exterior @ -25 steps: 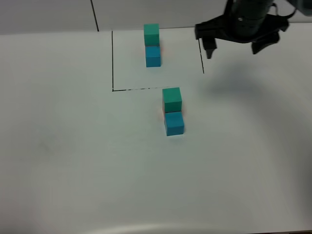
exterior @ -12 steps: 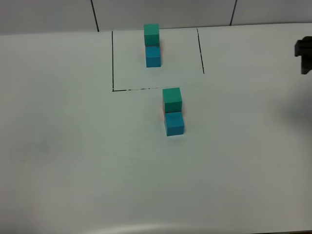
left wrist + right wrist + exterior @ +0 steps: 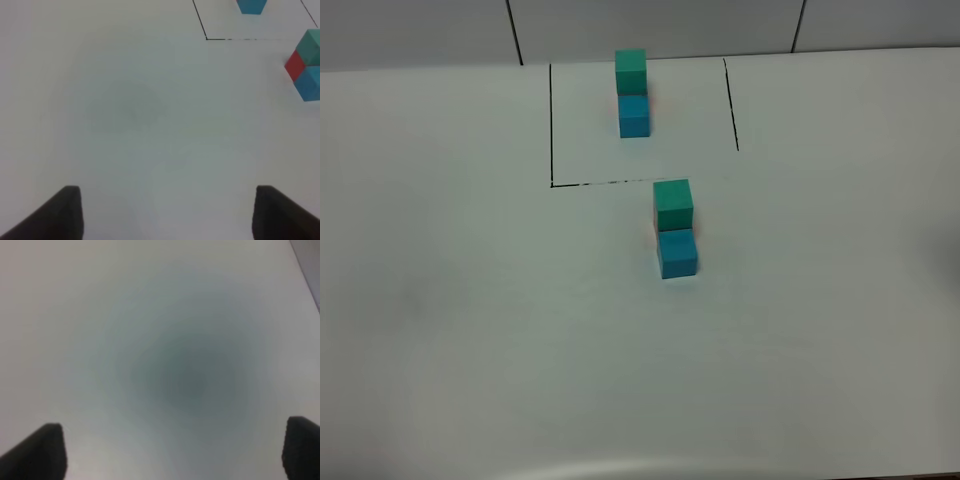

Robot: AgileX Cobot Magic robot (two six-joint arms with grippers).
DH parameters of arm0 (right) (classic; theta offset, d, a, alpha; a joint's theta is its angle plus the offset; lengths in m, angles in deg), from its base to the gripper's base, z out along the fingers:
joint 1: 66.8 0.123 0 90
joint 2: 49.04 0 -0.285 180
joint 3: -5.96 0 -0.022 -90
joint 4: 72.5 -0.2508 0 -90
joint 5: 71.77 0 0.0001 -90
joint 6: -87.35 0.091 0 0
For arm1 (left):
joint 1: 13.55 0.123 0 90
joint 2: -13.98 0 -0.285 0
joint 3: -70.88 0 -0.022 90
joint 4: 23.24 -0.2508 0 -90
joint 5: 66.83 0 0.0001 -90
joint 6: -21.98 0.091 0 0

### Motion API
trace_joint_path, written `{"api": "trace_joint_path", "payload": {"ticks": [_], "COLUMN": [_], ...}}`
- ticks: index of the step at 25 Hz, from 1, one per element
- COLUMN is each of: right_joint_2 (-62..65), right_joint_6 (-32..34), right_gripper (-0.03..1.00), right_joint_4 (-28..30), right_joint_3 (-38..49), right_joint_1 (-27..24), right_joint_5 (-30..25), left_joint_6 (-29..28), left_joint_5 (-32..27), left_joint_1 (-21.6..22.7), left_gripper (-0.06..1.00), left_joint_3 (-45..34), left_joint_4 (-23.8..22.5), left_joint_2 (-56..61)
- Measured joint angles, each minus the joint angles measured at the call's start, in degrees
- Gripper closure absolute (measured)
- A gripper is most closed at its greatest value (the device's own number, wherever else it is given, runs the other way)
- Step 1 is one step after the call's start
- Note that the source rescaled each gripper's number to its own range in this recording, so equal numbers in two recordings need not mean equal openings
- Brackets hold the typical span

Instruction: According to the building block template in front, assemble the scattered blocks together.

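On the white tabletop point(image 3: 470, 330) the blocks point(image 3: 675, 228) sit joined at centre, the template point(image 3: 632, 93) beyond inside black lines point(image 3: 551, 120); only the left wrist view shows their red cube point(image 3: 295, 65); left claw point(image 3: 167, 210) and right claw point(image 3: 172, 452) gape empty.

Worktop point(image 3: 470, 320): white, matte, fills nearly the whole high view. A paler curved band runs along its near edge.

Drawn black outline point(image 3: 551, 120): thin lines on the worktop at the middle of the far edge. The left and right sides run in from the far edge. The near side starts at the left corner, turns broken partway along, and does not reach the right side.

Wall point(image 3: 410, 30): grey, behind the far edge, with two dark upright seams point(image 3: 515, 30).

Right wrist view: soft dark shadow point(image 3: 195, 375) on bare worktop, blurred.
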Motion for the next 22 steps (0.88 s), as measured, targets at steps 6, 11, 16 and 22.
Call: {"api": "trace_joint_path", "payload": {"ticks": [6, 11, 16, 22], "right_joint_2": [4.7, 14.6, 26.9, 42.7], "right_joint_6": [1.2, 1.2, 0.3, -1.4], "right_gripper": [0.15, 0.15, 0.14, 0.07], "right_joint_4": [-0.2, 1.4, 2.7, -2.6], "right_joint_3": [3.4, 9.6, 16.2, 21.0], "right_joint_1": [0.1, 0.1, 0.1, 0.1], "right_joint_5": [0.7, 1.3, 0.1, -2.7], "left_joint_6": [0.0, 0.0, 0.0, 0.0], "left_joint_5": [0.0, 0.0, 0.0, 0.0], "left_joint_1": [0.0, 0.0, 0.0, 0.0], "left_gripper": [0.44, 0.44, 0.44, 0.44], "left_joint_3": [0.0, 0.0, 0.0, 0.0], "left_joint_4": [0.0, 0.0, 0.0, 0.0], "left_joint_2": [0.0, 0.0, 0.0, 0.0]}}
